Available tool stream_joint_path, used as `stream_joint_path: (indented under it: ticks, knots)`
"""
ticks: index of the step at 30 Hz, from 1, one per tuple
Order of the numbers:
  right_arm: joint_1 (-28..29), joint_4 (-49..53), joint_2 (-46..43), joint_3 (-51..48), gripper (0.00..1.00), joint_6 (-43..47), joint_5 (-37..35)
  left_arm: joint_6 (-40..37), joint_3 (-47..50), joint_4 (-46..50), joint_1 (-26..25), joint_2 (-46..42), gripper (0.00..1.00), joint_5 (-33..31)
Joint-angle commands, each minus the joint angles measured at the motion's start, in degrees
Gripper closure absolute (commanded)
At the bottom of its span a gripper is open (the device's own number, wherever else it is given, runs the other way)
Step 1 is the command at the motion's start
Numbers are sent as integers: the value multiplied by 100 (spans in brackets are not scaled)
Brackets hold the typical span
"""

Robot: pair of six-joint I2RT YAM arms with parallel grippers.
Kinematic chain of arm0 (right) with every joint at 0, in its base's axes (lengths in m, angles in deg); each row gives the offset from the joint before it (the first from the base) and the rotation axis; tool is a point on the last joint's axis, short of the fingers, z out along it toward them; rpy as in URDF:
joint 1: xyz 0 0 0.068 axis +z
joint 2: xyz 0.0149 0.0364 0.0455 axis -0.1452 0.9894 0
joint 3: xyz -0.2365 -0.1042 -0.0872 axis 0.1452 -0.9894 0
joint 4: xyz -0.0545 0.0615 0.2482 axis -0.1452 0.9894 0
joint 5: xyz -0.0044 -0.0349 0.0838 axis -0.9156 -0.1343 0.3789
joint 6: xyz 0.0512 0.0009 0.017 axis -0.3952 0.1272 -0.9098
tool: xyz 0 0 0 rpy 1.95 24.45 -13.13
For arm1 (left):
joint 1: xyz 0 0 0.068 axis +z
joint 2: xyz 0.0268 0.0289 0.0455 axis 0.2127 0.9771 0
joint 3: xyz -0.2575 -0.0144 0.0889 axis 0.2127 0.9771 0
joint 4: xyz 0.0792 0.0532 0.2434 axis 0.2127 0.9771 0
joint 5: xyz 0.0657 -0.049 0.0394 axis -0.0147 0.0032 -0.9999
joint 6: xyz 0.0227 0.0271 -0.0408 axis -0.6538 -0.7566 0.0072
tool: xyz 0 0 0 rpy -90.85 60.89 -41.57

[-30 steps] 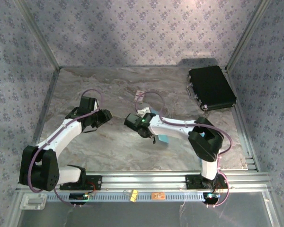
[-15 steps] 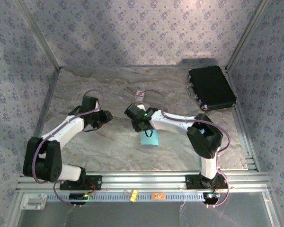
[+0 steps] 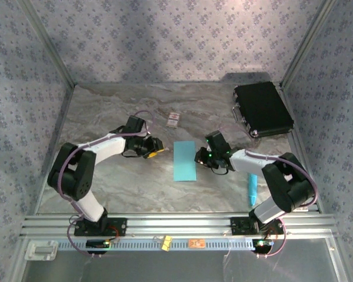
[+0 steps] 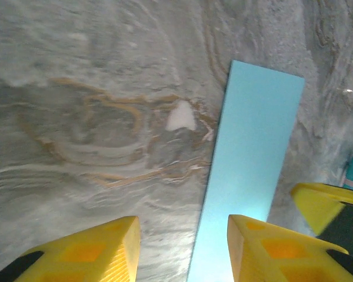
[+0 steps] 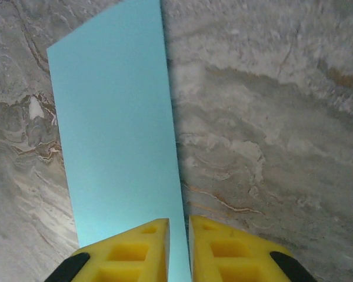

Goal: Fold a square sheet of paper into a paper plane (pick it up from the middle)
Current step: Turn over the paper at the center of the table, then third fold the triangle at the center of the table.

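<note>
The light-blue sheet of paper [image 3: 185, 160] lies on the marble table as a narrow rectangle, long side running front to back. My right gripper [image 3: 199, 158] is low at its right edge. In the right wrist view the paper [image 5: 115, 135] runs up from the fingers, and the right gripper [image 5: 178, 226] is shut on that edge with only a thin slit between its yellow fingers. My left gripper [image 3: 160, 150] is just left of the sheet. It stands open [image 4: 181, 235], and the paper's left edge [image 4: 253, 164] passes between its fingers.
A black case [image 3: 262, 108] lies at the back right. A small white card with red marks [image 3: 174, 119] sits behind the paper. A slim cyan pen-like stick [image 3: 253, 188] lies near the right arm's base. Patterned walls close in the table.
The sheet, carried earlier in my right gripper near the middle, now lies flat. The right arm has swung to the sheet's right side. The left gripper has moved right, up to its left edge.
</note>
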Motion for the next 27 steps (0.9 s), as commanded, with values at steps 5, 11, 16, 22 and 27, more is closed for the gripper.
stream_joint_path:
  ticks: [5,11,16,22,27]
  knots:
    - [-47,-758,262,99,92,-286,759,315,-334,-433,-181,390,57,445]
    - [-94,-1063,482,-4,92,-260,1088,336,-378,-506,-252,535,56,601]
    - [-82,-1175,527,-274,92,-364,999,375,-387,-547,-321,639,55,638]
    - [-348,-1507,718,-789,92,-452,956,354,-523,-459,-413,853,54,647]
    - [-442,-1715,800,-819,92,-484,1163,326,-805,-368,-541,1090,54,701]
